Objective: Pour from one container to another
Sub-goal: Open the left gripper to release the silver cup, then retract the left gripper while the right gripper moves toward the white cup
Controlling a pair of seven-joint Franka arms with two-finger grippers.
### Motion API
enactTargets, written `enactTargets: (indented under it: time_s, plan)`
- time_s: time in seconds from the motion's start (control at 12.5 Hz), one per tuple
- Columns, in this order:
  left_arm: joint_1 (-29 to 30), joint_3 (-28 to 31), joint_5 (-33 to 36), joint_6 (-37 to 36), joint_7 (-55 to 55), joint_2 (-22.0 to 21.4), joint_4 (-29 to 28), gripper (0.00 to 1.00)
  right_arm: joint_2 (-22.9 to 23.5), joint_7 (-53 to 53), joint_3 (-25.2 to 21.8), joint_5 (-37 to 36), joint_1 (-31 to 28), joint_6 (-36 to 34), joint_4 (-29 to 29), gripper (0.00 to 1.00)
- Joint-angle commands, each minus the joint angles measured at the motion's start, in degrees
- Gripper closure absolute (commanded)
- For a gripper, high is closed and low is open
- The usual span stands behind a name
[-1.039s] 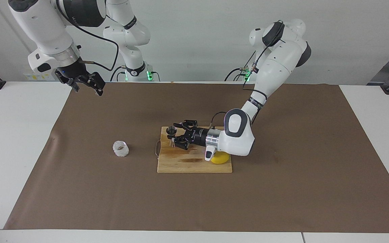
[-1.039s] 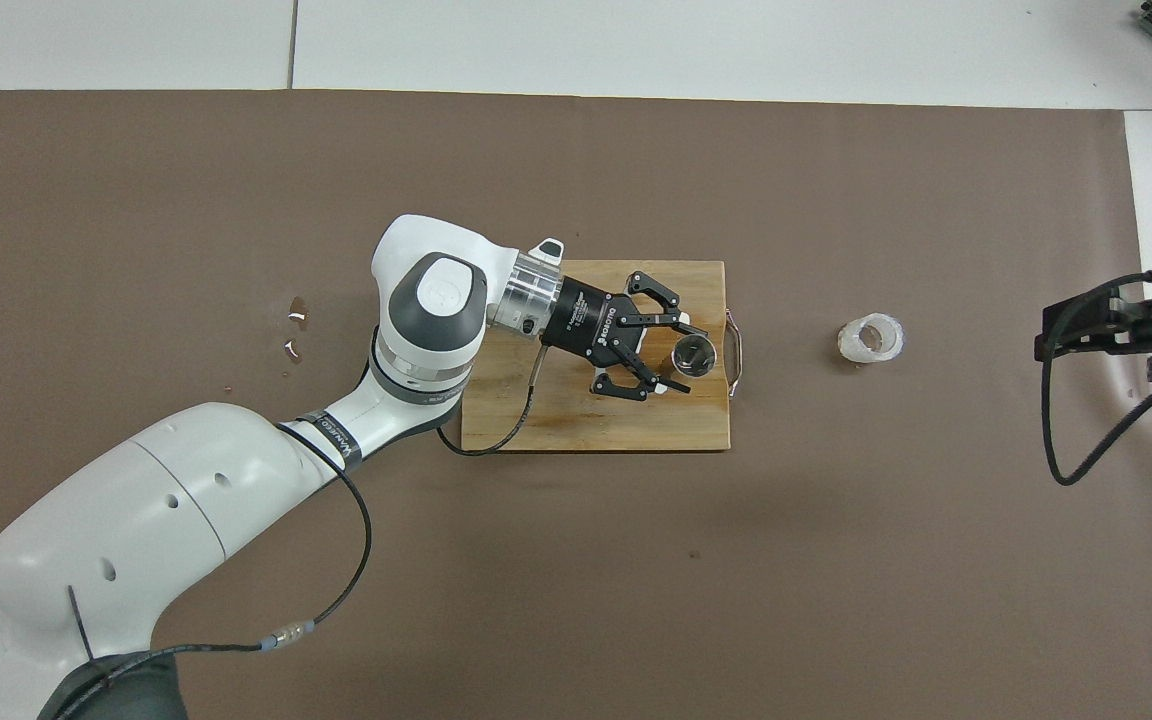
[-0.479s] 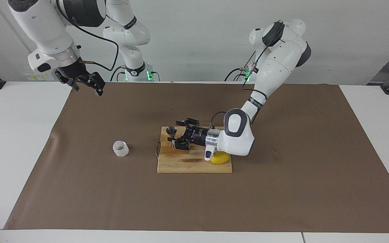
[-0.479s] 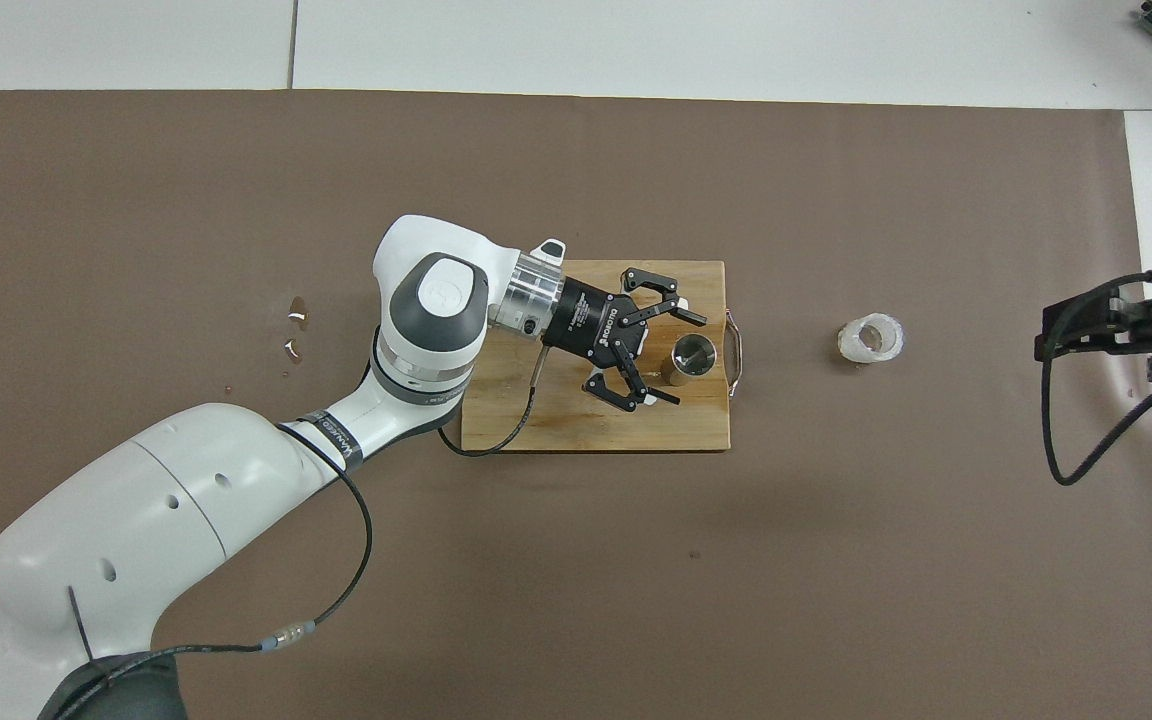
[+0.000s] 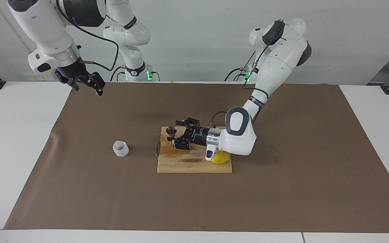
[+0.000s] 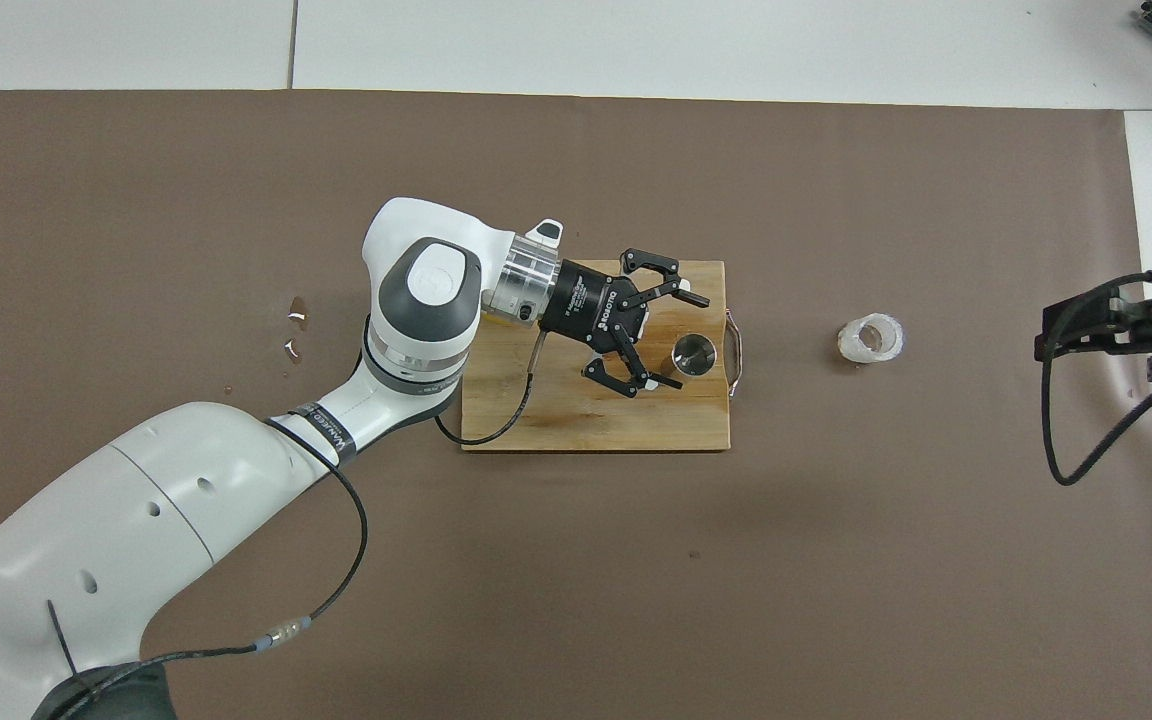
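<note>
Left gripper (image 5: 178,135) jaws spread wide, holding nothing, low over wooden cutting board (image 5: 181,165), steel jigger (image 5: 171,131) upright just off its fingertips near middle of board's handle side. Faceted glass cup (image 5: 121,148) sits well apart on brown mat (image 5: 79,189), toward right arm's end. Right gripper (image 5: 86,82) waits raised, open, empty. Cup likely light, stiff, breakable, knobbly wall gives grip, take it across the sides; jigger slick, tippy

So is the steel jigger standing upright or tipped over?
Upright: the jigger stands on the cutting board, round mouth facing up, open left gripper beside it.
</note>
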Motion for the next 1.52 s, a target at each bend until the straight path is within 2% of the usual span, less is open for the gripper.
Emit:
enactTargets:
  time_s: [0.0, 0.24, 0.4, 0.88, 1.04, 1.28, 1.44]
  plan:
    - [1.22, 0.33, 0.92, -0.87, -1.49, -3.67, -0.93, 0.00, -0.25, -0.88, 0.22, 1.07, -0.52, 0.37, -0.29, 0.00]
    - [3.77, 0.41, 1.19, -2.80, -1.49, -6.84, -1.63, 0.00, -0.25, -0.80, 0.22, 1.07, -0.52, 0.46, 0.15, 0.00]
    - [6.31, 0.59, 1.80, -5.16, -1.49, -9.47, -2.94, 0.00, -1.91, -0.88, 0.22, 1.07, -0.52, 0.37, 1.47, 0.00]
    - [13.52, 0.76, 10.22, -13.25, -1.40, -14.14, -3.30, 0.00, -2.36, -0.88, 0.13, 1.07, -0.43, -0.16, 0.85, 0.00]
    - [16.15, 0.59, 17.05, -16.15, -0.97, -15.63, -2.95, 0.00, -2.36, -0.88, 0.22, 1.07, -0.52, -0.16, 0.85, 0.00]
    - [18.01, 0.24, 31.38, -18.18, -0.61, -19.23, -2.78, 0.00, -2.71, -1.32, 0.22, 1.07, -0.08, -1.73, 0.94, 0.00]
    - [19.24, 0.33, 33.61, -18.62, -0.35, -22.22, -2.95, 0.00, -4.81, -12.67, 0.13, 1.16, -0.08, -1.83, -2.72, 0.00]
